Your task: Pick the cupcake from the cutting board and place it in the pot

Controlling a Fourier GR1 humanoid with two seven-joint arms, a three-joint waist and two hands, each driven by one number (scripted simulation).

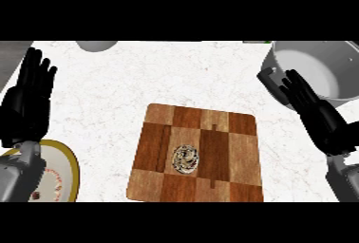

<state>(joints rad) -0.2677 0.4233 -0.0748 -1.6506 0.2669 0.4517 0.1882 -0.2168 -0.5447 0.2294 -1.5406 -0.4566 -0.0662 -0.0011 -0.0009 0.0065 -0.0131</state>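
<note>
The cupcake [186, 158] is seen lying on the cutting board [231, 142], a little left of the board's middle and towards its near half; nothing touches it. The board rests on the white bench [140, 85]. The right hand [319, 116] is held above the bench to the right of the board, its fingers [294, 88] straight and spread, holding nothing, and overlapping the near rim of the pot [329, 71] in the view. The left hand [28, 102] is held at the left edge, fingers straight and up, empty, at rest.

The step in hand is judged to be the reach for the cupcake, not yet begun. It is best done by the right hand, which is nearer the pot: the hand should be brought leftwards and down over the cupcake, the fingers kept wide until they stand on either side of it, and then closed round its sides rather than pressed on its top. The lift should be made high enough for the pot's wall to be cleared.

The pot appears to hold nothing. A yellow-rimmed plate [70, 166] at the lower left carries a few small reddish pieces, partly hidden by the left forearm.
</note>
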